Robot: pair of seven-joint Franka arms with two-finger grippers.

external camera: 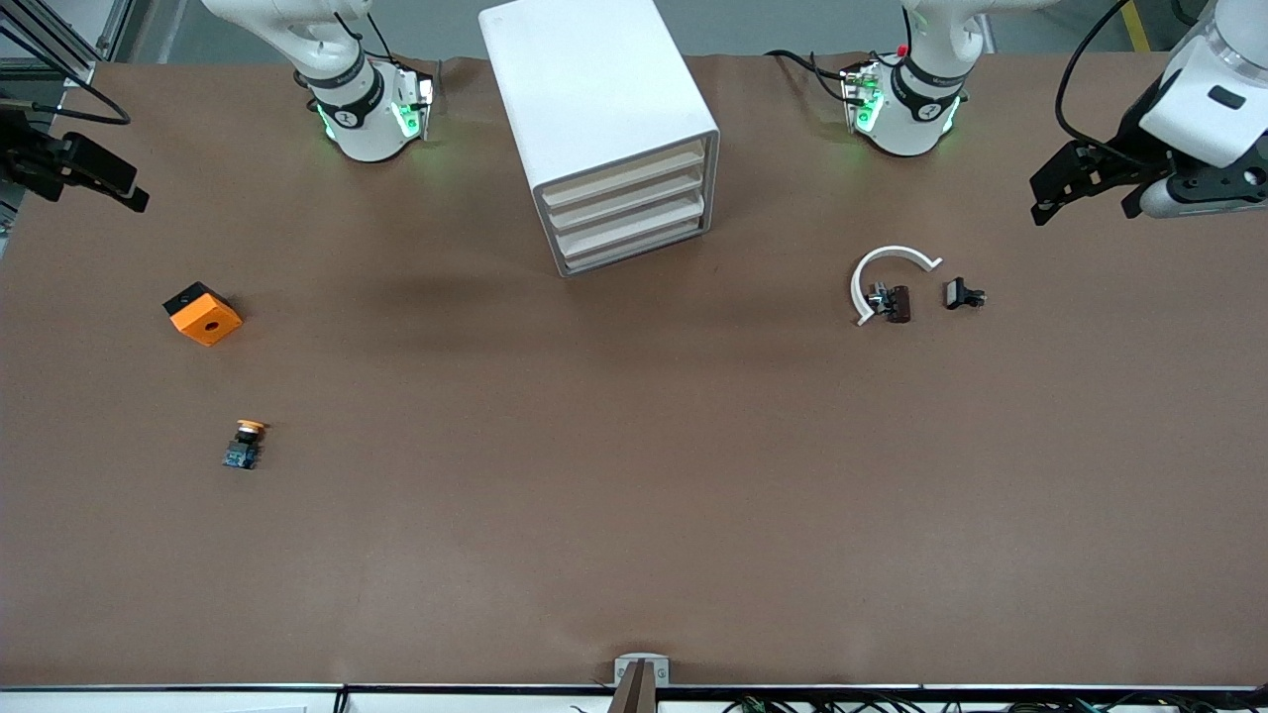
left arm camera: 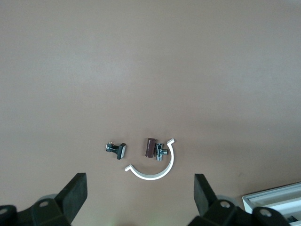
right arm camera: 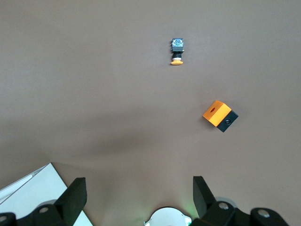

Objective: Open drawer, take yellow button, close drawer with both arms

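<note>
Brown table (external camera: 634, 475), covered edge to edge in matte paper, is carrying the following.

Cabinet (external camera: 594, 109): white rounded box, standing between the two arm bases, its three drawer fronts facing the camera at an angle. Drawer (external camera: 624, 173): uppermost of the three, sitting flush and closed.

Button (external camera: 244, 444): orange cap, black-and-blue body, lying on the bare table toward the right arm's end, nearer the camera than the orange block (external camera: 203, 314) and well apart from the cabinet.

White curved clip (external camera: 885, 272): lying toward the left arm's end, curling around a small dark part (external camera: 895, 302); a black clip (external camera: 963, 294) is lying just beside.

Left gripper (external camera: 1085, 193): hanging over the table at the left arm's end, fingers apart, holding nothing.

Right gripper (external camera: 84, 173): hanging over the right arm's end, fingers (right arm camera: 75, 197) spread, holding nothing.
</note>
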